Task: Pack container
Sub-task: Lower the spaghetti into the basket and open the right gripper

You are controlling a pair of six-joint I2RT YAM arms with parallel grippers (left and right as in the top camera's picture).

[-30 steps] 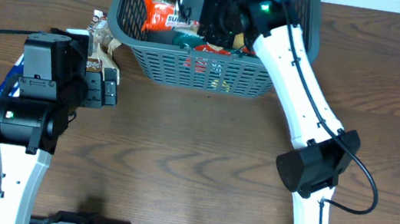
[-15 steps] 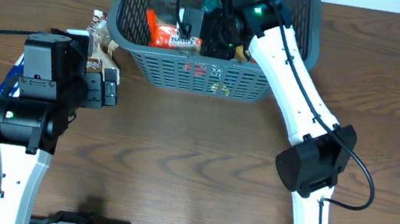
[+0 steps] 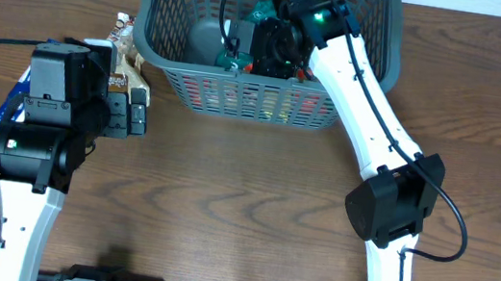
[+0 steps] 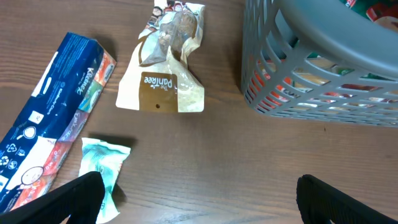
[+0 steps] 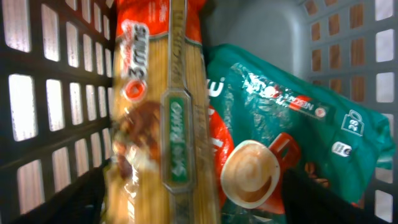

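The container point(image 3: 256, 98) stands at the far middle of the surface point(image 3: 242, 207). It looks stiff and light, and I judge it best gripped by the thick rim. My left fingers point(image 4: 68, 199) are spread, empty. My right fingers point(image 5: 62, 205) sit inside it over blurred packets point(image 5: 180, 93); they are opening.

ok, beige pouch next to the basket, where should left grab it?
Probably its crumpled upper half, coming straight down with the left gripper spanning the width. The beige pouch lies flat on the table; that bunched part is narrower and looks raised, while the labelled lower end is wide and flat. The container on its right stands clear.
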